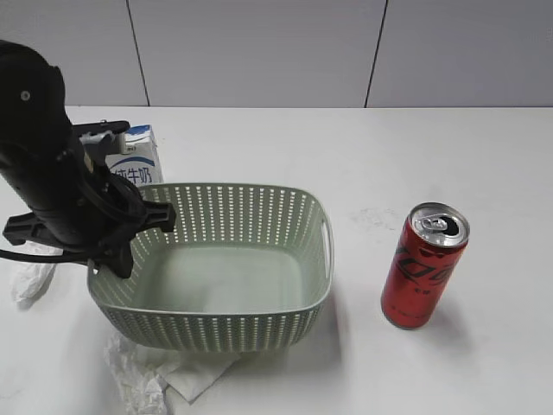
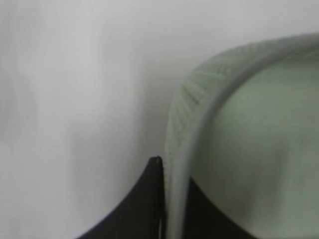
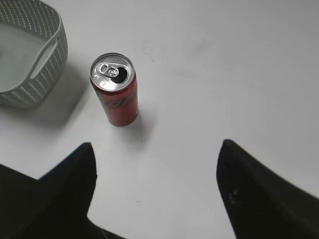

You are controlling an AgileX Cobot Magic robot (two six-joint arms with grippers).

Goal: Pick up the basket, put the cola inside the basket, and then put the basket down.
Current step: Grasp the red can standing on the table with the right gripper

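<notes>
The left gripper (image 1: pixel 117 251) is clamped over the left rim of the pale sage-green slotted plastic basket (image 1: pixel 259 225), so lifting comes next, while the right gripper (image 3: pixel 154 164) hovers spread wide near the upright slim red cola can (image 3: pixel 115 94) standing right of the basket

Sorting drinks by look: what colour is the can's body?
Red with black lettering, silver top; the can shows best in the exterior view.
</notes>
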